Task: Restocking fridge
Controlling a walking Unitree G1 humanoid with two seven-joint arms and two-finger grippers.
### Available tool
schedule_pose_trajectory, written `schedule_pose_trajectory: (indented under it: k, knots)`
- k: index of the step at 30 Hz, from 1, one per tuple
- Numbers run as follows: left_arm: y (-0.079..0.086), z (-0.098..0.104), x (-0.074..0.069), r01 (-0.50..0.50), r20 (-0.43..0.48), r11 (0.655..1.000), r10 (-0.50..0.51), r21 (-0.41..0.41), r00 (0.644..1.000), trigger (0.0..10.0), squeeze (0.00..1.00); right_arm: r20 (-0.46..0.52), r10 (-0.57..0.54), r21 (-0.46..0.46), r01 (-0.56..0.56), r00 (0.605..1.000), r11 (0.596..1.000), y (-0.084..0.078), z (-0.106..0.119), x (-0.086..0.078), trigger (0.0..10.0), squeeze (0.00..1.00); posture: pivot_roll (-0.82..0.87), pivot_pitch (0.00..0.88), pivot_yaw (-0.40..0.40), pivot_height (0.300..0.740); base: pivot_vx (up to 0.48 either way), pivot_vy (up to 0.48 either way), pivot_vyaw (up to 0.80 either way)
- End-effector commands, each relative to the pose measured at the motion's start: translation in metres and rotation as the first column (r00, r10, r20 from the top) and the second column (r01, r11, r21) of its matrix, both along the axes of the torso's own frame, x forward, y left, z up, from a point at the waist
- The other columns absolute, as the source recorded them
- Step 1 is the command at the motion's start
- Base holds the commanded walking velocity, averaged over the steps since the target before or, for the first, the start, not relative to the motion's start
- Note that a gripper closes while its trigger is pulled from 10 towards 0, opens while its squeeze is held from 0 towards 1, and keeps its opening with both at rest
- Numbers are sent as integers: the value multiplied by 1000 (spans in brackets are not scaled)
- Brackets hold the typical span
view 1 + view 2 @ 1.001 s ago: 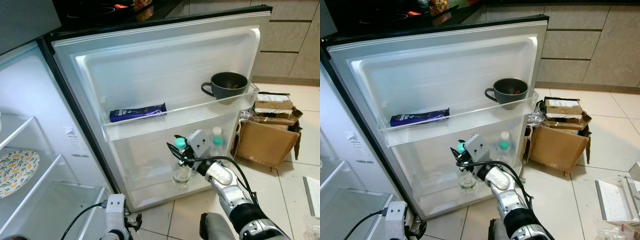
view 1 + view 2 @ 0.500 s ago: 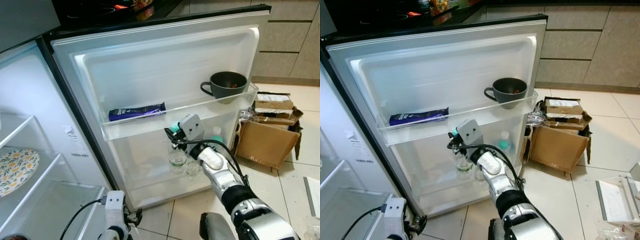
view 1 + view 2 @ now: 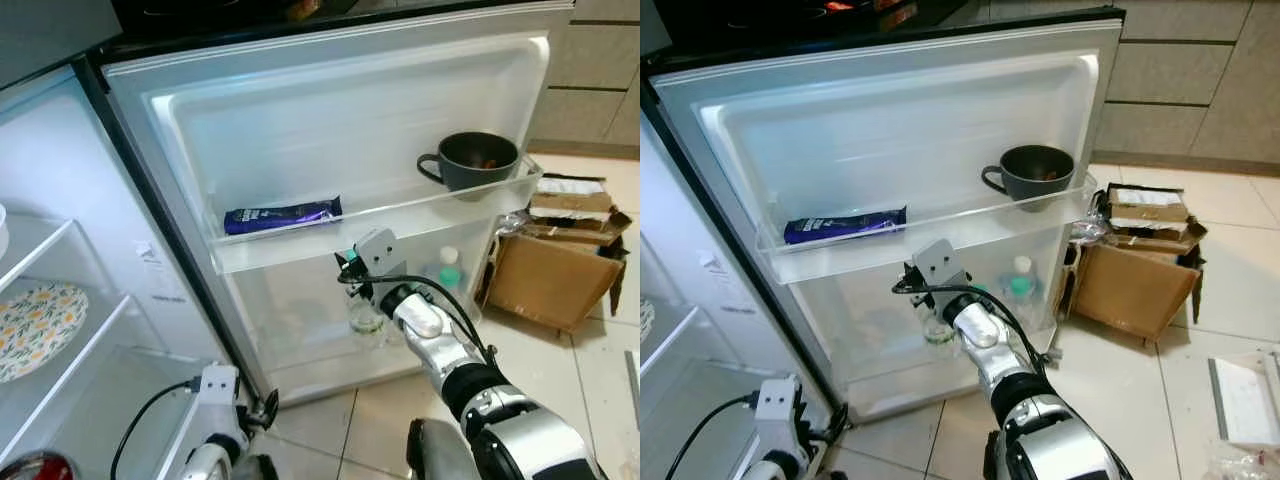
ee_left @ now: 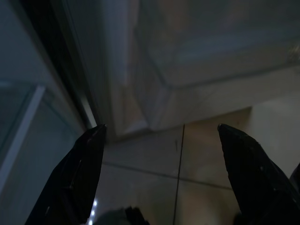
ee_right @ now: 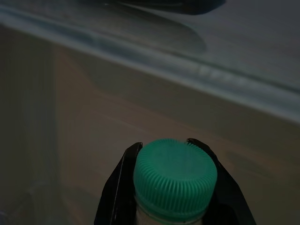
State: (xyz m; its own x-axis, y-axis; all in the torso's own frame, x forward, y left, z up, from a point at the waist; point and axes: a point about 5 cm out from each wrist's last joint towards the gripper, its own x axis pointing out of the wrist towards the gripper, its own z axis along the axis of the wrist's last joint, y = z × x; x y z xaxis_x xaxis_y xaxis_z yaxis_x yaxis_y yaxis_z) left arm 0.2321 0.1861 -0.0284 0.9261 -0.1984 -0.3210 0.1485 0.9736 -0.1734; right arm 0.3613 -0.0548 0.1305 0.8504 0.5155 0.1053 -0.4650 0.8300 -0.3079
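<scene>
We have the right gripper (image 3: pixel 923 292) clamped on the bottle (image 3: pixel 366 318) just under its green cap (image 5: pixel 176 178), bottle upright, hanging over the lower door bin (image 3: pixel 300 345). The open spot lies straight down at six o'clock; other bottles stand at three. Left gripper (image 4: pixel 161 140) hangs spread, holding nothing, near the floor.

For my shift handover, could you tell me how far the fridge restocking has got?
Done: a mug and dark packet sit on the upper door shelf, other bottles below. In hand: the right pincer grips a green-capped bottle at the lower shelf. Left: releasing it.
</scene>
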Motion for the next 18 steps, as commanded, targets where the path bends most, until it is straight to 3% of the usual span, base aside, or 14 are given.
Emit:
schedule_pose_trajectory:
  k: [1,9,18]
  knots:
    - [12,3,-1,-17,20,1000,16,19,1000,10000,0,-41,0,-36,-2,999,999,2,-8,-1,10000,0,72,144,52,461,0,0,0]
    - [9,12,5,-3,84,1000,2,11,996,10000,0,-60,-11,-58,8,998,998,-1,-8,2,10000,0,88,159,49,461,0,0,0]
    - [3,17,10,19,112,1000,-19,2,994,10000,0,-174,111,-5,-113,978,994,11,-21,-7,10000,0,72,155,54,461,0,0,0]
